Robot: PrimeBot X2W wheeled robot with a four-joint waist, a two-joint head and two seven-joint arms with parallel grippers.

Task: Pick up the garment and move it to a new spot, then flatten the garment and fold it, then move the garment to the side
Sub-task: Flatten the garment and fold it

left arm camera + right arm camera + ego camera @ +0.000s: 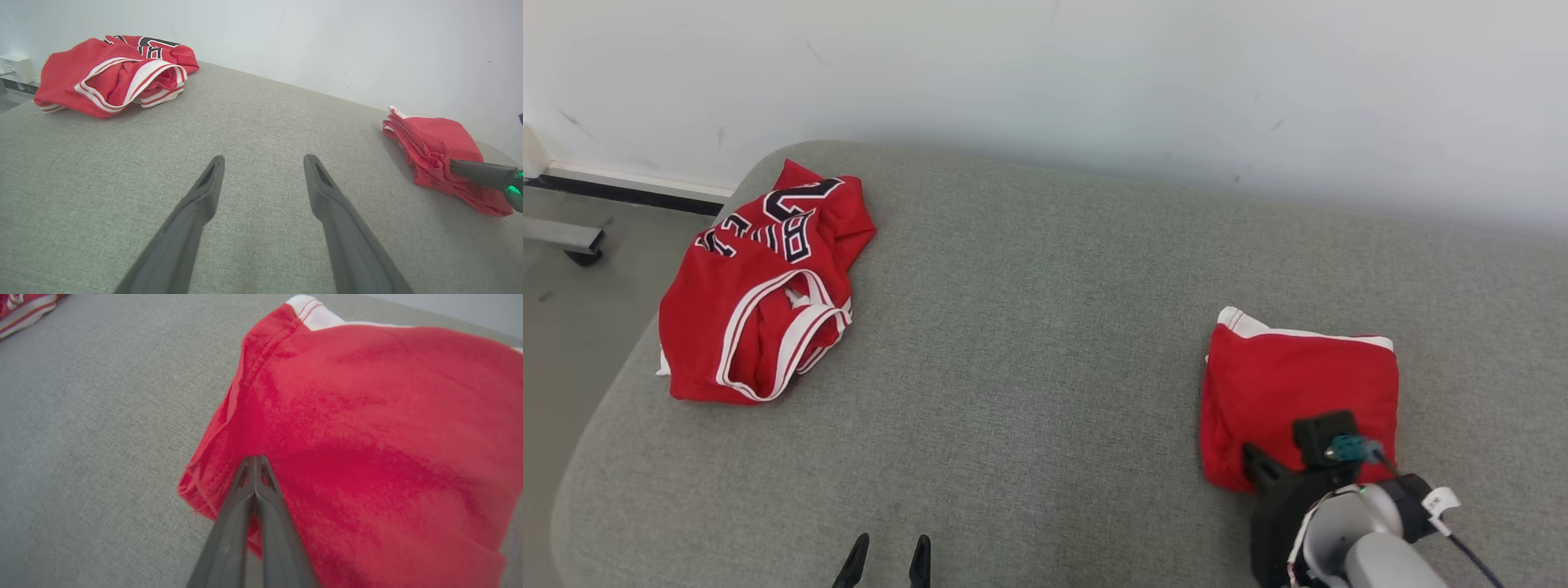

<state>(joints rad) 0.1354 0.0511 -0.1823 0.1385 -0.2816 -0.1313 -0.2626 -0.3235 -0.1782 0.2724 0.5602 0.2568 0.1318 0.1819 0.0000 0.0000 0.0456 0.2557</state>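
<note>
The garment (1298, 384) is red with white trim and lies folded into a rough square at the right of the grey padded surface (1029, 327). My right gripper (1250, 453) is at its near left corner. In the right wrist view the right gripper (254, 458) has its two fingers pressed together, tips pinched into the red cloth (367, 416). The left wrist view shows one dark finger (470, 170) of that gripper at the edge of the folded garment (433, 134). My left gripper (890, 545) (263, 159) hangs open over bare surface near the front edge, holding nothing.
A crumpled red jersey (760, 286) (110, 77) with white bands and dark lettering lies at the far left of the surface, its edge showing in the right wrist view (20, 310). A white wall (1176, 82) runs behind. Floor and a caster (584, 255) sit beyond the left edge.
</note>
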